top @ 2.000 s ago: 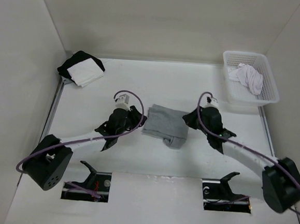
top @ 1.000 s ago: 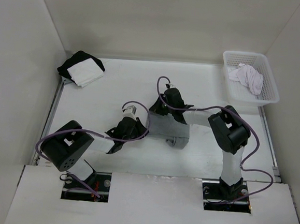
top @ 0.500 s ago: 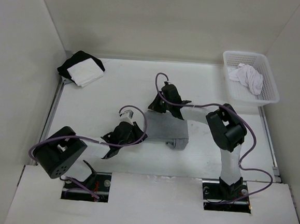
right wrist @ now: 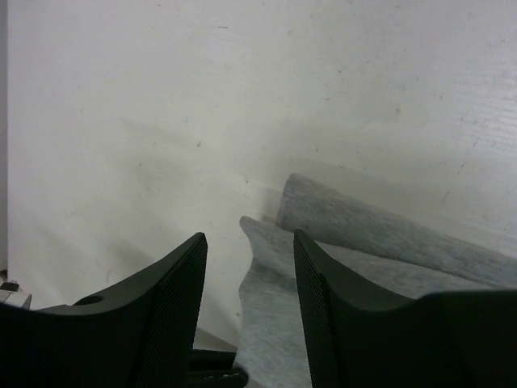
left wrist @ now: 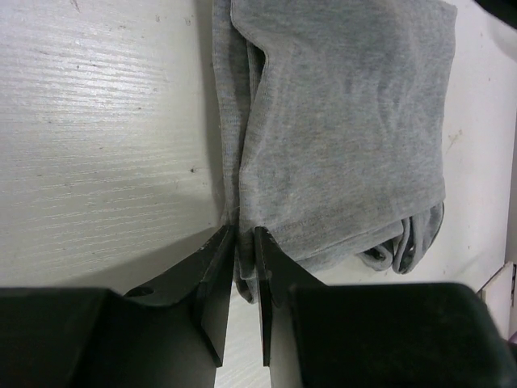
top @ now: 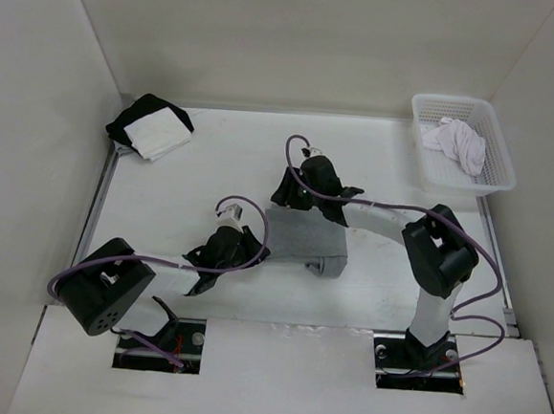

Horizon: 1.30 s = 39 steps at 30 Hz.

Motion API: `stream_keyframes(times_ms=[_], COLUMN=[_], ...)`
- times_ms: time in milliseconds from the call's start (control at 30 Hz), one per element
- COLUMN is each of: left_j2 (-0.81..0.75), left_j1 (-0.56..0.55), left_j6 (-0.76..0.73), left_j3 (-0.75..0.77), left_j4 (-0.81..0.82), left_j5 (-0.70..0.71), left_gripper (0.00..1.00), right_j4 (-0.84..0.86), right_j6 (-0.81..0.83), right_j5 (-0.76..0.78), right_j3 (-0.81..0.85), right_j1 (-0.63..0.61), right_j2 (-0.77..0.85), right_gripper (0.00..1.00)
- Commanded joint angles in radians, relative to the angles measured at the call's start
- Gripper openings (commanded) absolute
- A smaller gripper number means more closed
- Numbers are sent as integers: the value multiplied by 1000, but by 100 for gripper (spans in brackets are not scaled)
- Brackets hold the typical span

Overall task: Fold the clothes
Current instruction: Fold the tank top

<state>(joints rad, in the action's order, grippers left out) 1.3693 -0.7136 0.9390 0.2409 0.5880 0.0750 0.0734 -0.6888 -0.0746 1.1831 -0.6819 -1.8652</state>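
Though mostly flat, the clothes (top: 304, 233), heather-grey, lumpy at one corner

I see my left pincer (top: 254, 250) at the near-left edge of the folded grey top (top: 306, 233), my right pincer (top: 285, 200) at its far-left corner.

— What's at my far right corner?
— I see a white basket (top: 419, 132) on the counter (top: 214, 154), with a white-pinkish garment (top: 458, 143) bunched inside it.
— And far left?
— A black-and-white fabric stack (top: 151, 126), near the wall.
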Motion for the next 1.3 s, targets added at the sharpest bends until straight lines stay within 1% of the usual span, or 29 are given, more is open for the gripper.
stream_keyframes(times_ms=[0,167,367,400,500,533,633,667,867,900,933,1000,1033,1067,1133,1267], left_j2=[-26,-29,0,7,23,31,53,57,65,62,59,45,31,11,-42,-194], left_j1=[7,10,-1,3,6,6,0,-2,16,19,24,41,49,55,72,125], left_j6=[-6,-5,1,1,3,3,9,12,23,23,23,24,26,26,20,-3], left_j3=[-18,-23,-20,-22,-26,-29,-31,-34,-52,-54,-55,-61,-64,-71,-81,-88], left_j4=[33,41,71,81,105,113,131,137,157,154,153,148,147,144,121,17], left_j5=[-1,-3,-18,-24,-37,-38,-50,-55,-61,-61,-61,-61,-61,-61,-52,-37], left_gripper=[16,16,15,15,13,12,9,9,9,10,12,22,26,28,32,33], right_j4=[-115,-145,-234,-239,-245,-242,-239,-239,-254,-259,-256,-242,-227,-203,-135,14], right_j6=[112,135,172,172,164,161,144,140,118,115,114,107,106,103,92,81], right_j5=[24,30,32,32,33,38,42,42,33,32,32,30,30,30,27,22], right_j3=[67,96,167,171,184,188,217,230,331,340,343,337,326,310,264,138], right_j1=[-9,-18,-26,-26,-26,-26,-20,-17,2,2,2,2,2,3,8,25], right_j2=[-26,-63,-100,-101,-109,-112,-130,-140,-222,-230,-235,-227,-215,-198,-145,9], right_gripper=[53,53,48,45,22,16,9,8,12,15,21,35,40,43,46,49])
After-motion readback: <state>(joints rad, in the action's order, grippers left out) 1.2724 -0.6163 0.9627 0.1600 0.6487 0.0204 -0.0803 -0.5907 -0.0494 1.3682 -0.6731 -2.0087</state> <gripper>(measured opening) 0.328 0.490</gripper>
